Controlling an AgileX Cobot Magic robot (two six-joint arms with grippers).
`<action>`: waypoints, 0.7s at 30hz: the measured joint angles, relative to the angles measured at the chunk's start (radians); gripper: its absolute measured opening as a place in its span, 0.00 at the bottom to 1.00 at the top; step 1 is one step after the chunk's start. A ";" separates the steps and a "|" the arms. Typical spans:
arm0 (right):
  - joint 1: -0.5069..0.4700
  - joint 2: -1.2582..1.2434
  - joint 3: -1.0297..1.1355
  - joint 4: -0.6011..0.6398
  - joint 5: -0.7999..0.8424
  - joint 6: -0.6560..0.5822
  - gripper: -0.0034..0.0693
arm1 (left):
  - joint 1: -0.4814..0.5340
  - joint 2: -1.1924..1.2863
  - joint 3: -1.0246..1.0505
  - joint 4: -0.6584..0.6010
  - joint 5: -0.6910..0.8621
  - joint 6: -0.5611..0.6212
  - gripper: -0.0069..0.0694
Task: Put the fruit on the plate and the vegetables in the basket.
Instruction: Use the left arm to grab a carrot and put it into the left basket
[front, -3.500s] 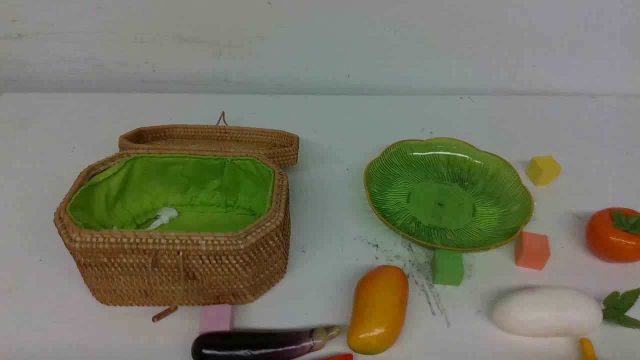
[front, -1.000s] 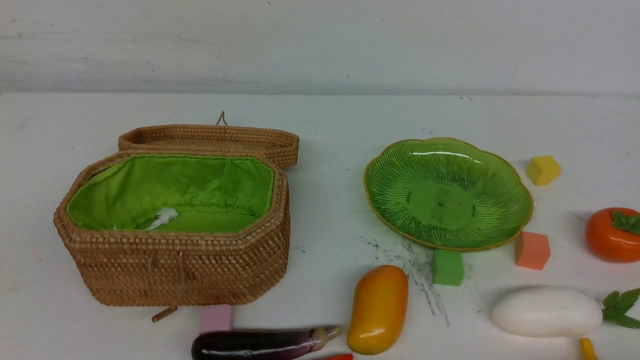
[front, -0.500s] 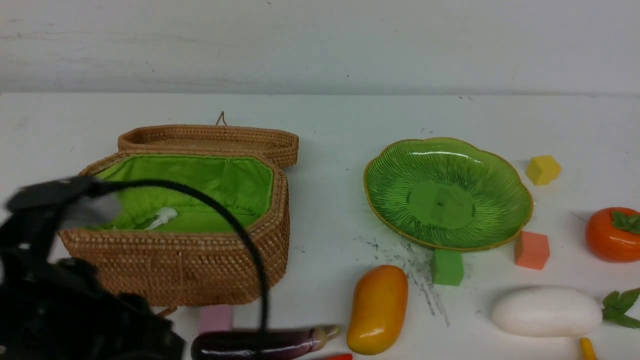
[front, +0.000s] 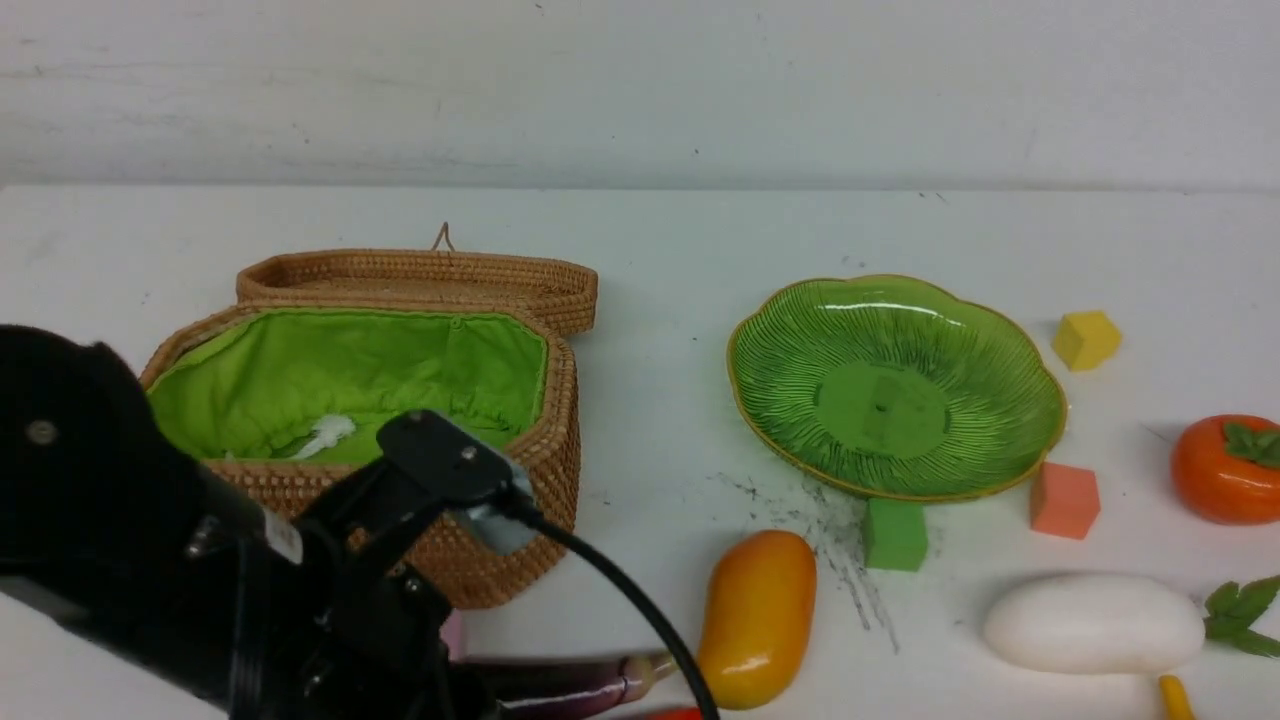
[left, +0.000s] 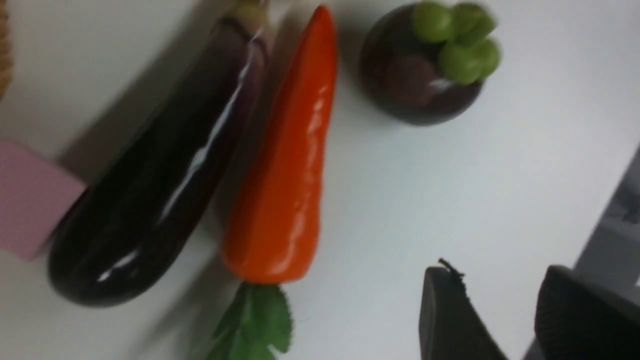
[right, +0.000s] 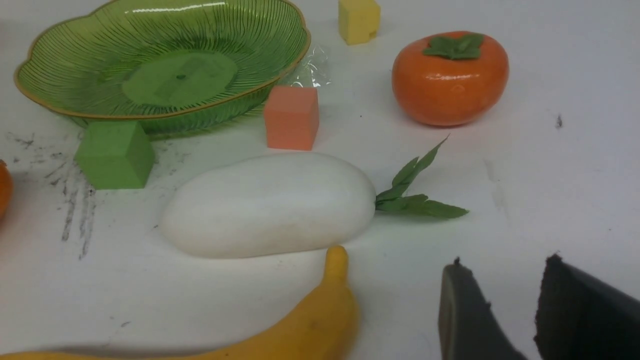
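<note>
White table (front: 660, 250) with grey scuff marks (front: 840, 570) near centre. A plain pale wall (front: 640, 90) runs across the top of the front view.

Lower left: the black left arm (front: 120, 540) and its cable (front: 620, 600) cover the near-left corner of the basket (front: 545, 450) and most of the eggplant (front: 600, 678). The basket is open with its green lining showing, and the lid (front: 420, 275) lies behind it.

Left wrist view: left gripper (left: 497, 280) spread, gripping nothing. The eggplant lies close alongside the carrot (left: 290, 175). A pink cube (left: 30, 200) is at the eggplant's blunt end, and the maroon ball (left: 415, 85) is just beside the carrot's tip.

Bottom centre: mango (front: 755, 620).

Centre right: plate (front: 790, 340), ribbed floor showing. A green cube (front: 895, 535) and a salmon cube (front: 1063, 500) are at its near rim, and a yellow cube (front: 1085, 340) lies to its right.

Right edge: persimmon (front: 1225, 470). Lower right: radish (front: 1095, 622), with the banana (front: 1175, 697) tip below it.

Right wrist view: right gripper (right: 505, 270) parted, holding nothing, near the banana.
</note>
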 joint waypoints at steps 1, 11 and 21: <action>0.000 0.000 0.000 0.000 0.000 0.000 0.38 | -0.012 0.014 0.000 0.025 -0.008 -0.020 0.45; 0.000 0.000 0.000 0.000 0.000 0.000 0.38 | -0.232 0.215 -0.012 0.446 -0.144 -0.300 0.70; 0.000 0.000 0.000 0.000 0.000 0.000 0.38 | -0.245 0.293 -0.075 0.513 -0.158 -0.316 0.73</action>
